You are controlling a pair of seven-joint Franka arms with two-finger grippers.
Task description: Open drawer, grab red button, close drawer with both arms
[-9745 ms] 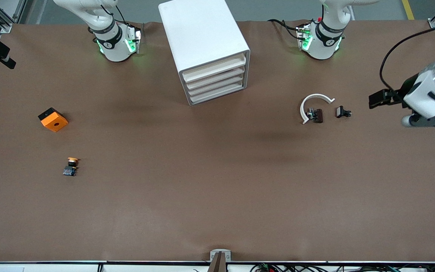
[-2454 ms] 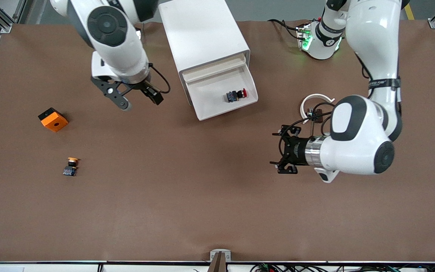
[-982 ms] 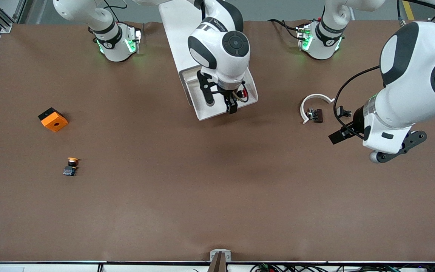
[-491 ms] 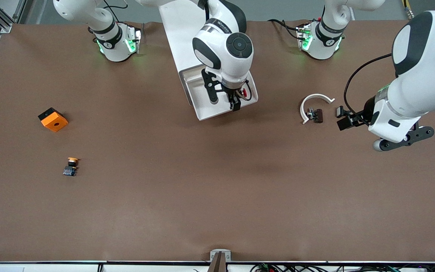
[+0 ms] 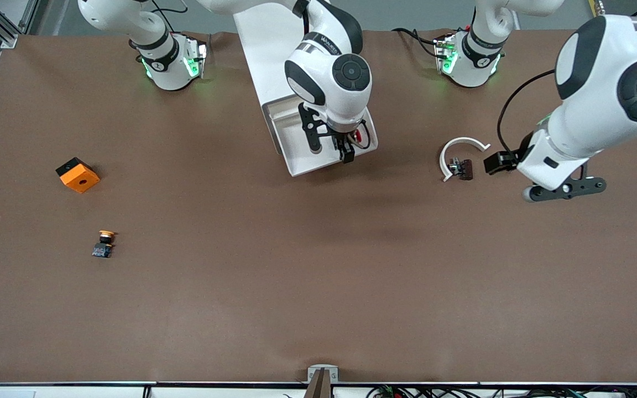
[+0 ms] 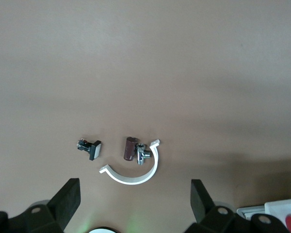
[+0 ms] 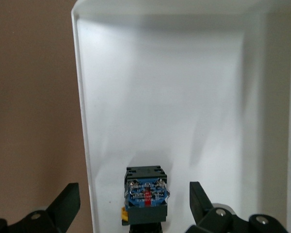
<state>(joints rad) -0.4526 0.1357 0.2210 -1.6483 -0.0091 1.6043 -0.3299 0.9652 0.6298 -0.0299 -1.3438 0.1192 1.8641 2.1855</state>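
The white cabinet [image 5: 274, 44] has a drawer [image 5: 296, 166] pulled out. In that drawer [image 7: 160, 97] lies the button [image 7: 145, 194] on its side, its bluish base showing in the right wrist view. Only its red cap [image 5: 358, 136] peeks out from under the right arm in the front view. My right gripper [image 5: 329, 148] is down in the drawer, open. Its fingers stand on either side of the button without touching it, as the right gripper [image 7: 133, 188] shows. My left gripper [image 5: 564, 188] hangs open and empty over the table at the left arm's end. The left gripper [image 6: 135, 194] holds nothing.
A white ring [image 5: 462, 141] with a small brown part [image 5: 465, 168] lies beside the left gripper. A small black part [image 6: 89, 147] lies next to the ring. An orange cube [image 5: 78, 174] and an orange-capped button [image 5: 104, 243] lie toward the right arm's end.
The drawer, shut in the oldest frame, now stands open. In the last second the right gripper settled lower around the button, and the left arm swung toward the white ring.
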